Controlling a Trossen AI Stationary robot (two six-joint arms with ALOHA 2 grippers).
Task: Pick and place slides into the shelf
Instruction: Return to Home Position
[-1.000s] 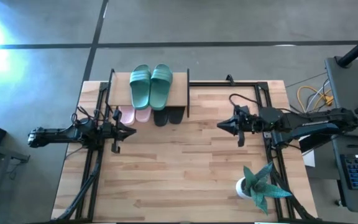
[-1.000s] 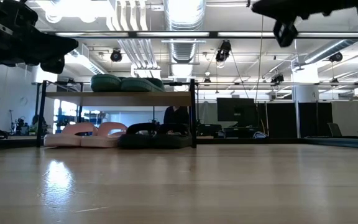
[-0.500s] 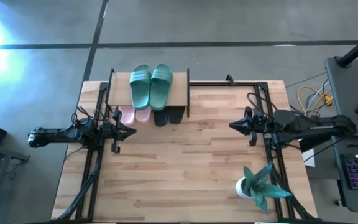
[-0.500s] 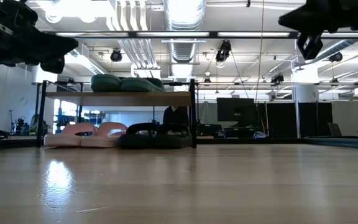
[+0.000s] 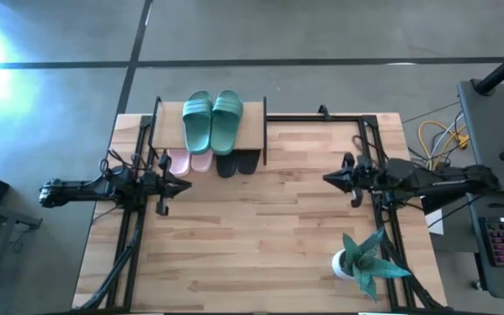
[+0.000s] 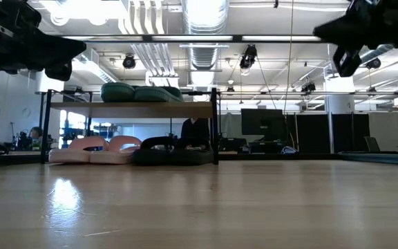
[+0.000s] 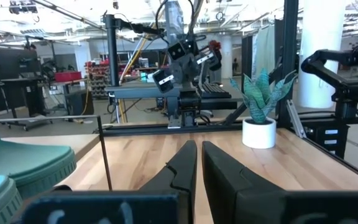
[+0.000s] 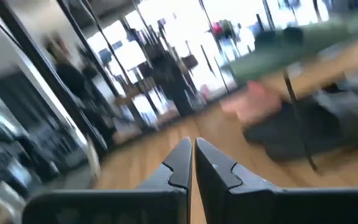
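Your left arm reaches in level above the counter point(image 5: 261, 254) from its 9 o'clock edge. The left pincer point(image 5: 188, 185) points toward 3 o'clock with its fingers together, and the left wrist view shows only a thin slit between them. Your right arm mirrors it from the 3 o'clock edge, with the right pincer point(image 5: 325, 178) pointing toward 9 o'clock, its fingers likewise together. Both hang well above the wood, and the low view cuts them off at its top edge.

The shelf point(image 5: 254, 133) stands at the counter's 11 o'clock, against the far edge. The green slides point(image 5: 212, 121) lie side by side on its top board, in the board's middle. From above, the board hides most of the pink slides point(image 5: 189, 161) and the black slides point(image 5: 237, 164), and only their ends stick out toward 6 o'clock. The low view shows both pairs under the board, pink at 9 o'clock and black at 3 o'clock. In the right wrist view you can make out only a green mass, a pink patch and a dark one. The left wrist view cuts the green pair off at its edge.

The left pincer's tip sits near the pink slides, at their 7 o'clock, apart from them. A wide stretch of counter lies between the two pincers and on toward 6 o'clock. A potted plant point(image 5: 361, 260) stands at 5 o'clock, close by the right arm.
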